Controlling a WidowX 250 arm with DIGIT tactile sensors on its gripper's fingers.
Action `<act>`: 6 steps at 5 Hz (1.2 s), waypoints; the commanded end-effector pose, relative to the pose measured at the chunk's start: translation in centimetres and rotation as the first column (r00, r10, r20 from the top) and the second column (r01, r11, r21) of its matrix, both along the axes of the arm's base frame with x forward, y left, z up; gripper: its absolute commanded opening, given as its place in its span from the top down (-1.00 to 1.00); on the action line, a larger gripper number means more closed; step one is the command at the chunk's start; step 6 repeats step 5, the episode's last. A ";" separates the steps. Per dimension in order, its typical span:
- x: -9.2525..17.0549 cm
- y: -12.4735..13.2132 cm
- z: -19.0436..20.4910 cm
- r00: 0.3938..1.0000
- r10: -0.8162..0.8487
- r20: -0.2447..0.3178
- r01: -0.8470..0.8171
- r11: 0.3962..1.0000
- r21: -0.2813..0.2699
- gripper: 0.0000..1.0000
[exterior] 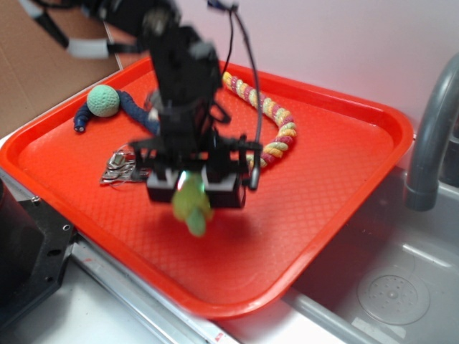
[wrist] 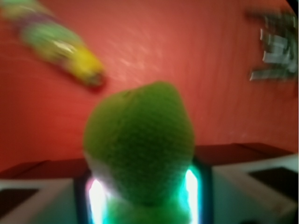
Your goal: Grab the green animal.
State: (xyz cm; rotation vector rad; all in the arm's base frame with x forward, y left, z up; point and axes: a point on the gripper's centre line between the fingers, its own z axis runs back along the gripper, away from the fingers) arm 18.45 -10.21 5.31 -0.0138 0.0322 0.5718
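The ball (exterior: 105,99) lies at the tray's (exterior: 337,215) ten o'clock, metal bits (exterior: 122,169) at nine. At center the tool (exterior: 195,188) points straight down, clamped on the animal (exterior: 191,206), which hangs just above the tray. Grip firmly and lift slowly clear of the rope at one o'clock.

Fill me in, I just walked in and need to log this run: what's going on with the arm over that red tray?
The robot's gripper is shut on the green animal, a fuzzy lime-green plush head clamped between its fingers; the exterior view looks to show it above the red tray. A separate braided rope curls on the tray. A teal ball on a blue rope and some metal keys lie untouched nearby.
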 end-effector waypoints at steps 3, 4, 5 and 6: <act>-2.0 6.7 14.9 0.889 -0.452 0.073 0.450 0.892 0.038 1.00; -3.0 8.4 15.6 0.878 -0.459 0.137 0.462 0.887 0.009 1.00; -3.1 8.9 15.1 0.889 -0.429 0.161 0.433 0.901 0.011 1.00; -3.1 8.9 15.1 0.889 -0.429 0.161 0.433 0.901 0.011 1.00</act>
